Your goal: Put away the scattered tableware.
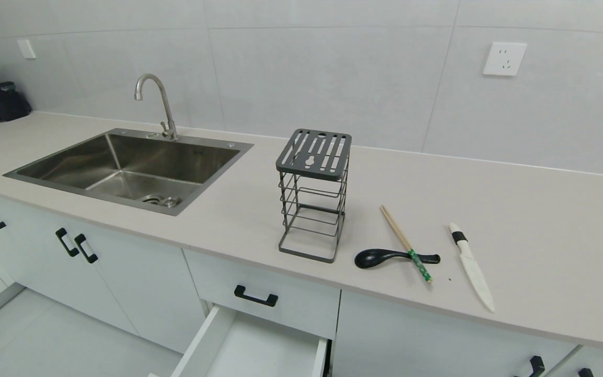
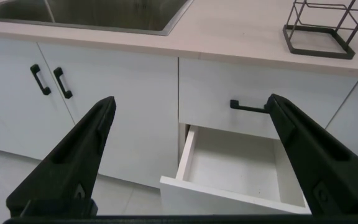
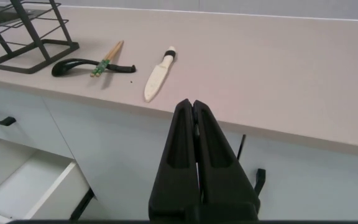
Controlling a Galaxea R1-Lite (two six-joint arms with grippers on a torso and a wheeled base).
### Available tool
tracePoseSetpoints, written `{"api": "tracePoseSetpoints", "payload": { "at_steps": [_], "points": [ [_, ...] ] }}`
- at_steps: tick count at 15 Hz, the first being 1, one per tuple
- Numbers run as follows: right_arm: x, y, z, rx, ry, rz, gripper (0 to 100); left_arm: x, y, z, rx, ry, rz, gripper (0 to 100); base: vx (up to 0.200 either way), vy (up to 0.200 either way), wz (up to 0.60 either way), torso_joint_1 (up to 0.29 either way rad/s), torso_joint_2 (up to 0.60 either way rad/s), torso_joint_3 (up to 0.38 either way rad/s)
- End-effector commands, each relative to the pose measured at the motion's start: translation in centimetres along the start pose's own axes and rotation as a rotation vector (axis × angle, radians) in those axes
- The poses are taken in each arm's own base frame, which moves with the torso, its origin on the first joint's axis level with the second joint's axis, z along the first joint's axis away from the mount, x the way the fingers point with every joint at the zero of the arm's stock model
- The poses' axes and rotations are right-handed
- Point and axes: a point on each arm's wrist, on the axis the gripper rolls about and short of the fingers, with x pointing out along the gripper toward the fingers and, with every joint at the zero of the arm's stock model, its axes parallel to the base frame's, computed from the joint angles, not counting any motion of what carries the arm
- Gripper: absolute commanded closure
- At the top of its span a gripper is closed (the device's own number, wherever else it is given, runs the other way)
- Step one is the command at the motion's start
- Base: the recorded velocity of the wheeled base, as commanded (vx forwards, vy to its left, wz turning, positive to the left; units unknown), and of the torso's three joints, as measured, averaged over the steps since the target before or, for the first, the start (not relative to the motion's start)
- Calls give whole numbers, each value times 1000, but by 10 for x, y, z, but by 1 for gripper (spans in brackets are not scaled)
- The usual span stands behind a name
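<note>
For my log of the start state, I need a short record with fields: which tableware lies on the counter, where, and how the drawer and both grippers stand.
tableware: black spoon, chopsticks, white knife
place: on the counter, to the right of the wire rack
contact: chopsticks lie across the spoon's handle; knife lies apart, farther right
rack: upright, between the sink and the tableware
drawer: open, below a shut one
left gripper: open, facing the drawer
right gripper: shut, above and before the counter edge
</note>
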Motion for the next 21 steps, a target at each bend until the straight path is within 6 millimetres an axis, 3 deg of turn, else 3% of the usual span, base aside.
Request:
{"api": "tracePoseSetpoints", "payload": {
  "at_steps": [1,7,14,15,19,21],
  "points": [
    [0,0,0,2,4,1,100,0,0,0,0,0,-1,0,0,0,0,0,0,0],
    [0,0,0,-1,0,1,100,0,0,0,-1,0,-1,0,0,0,0,128,-249,-118],
    [0,0,0,1,2,4,100,0,0,0,-1,0,-1,0,0,0,0,7,-12,-5],
    [0,0,0,2,2,4,0,0,0,0,-1,2,-1,0,0,0,0,0,0,0],
    [0,0,0,17,-6,-4,0,0,0,0,-1,0,1,0,0,0,0,0,0,0],
    [-2,0,20,9,-196,-2,0,0,0,0,-1,0,-1,0,0,0,0,0,0,0]
  ]
}}
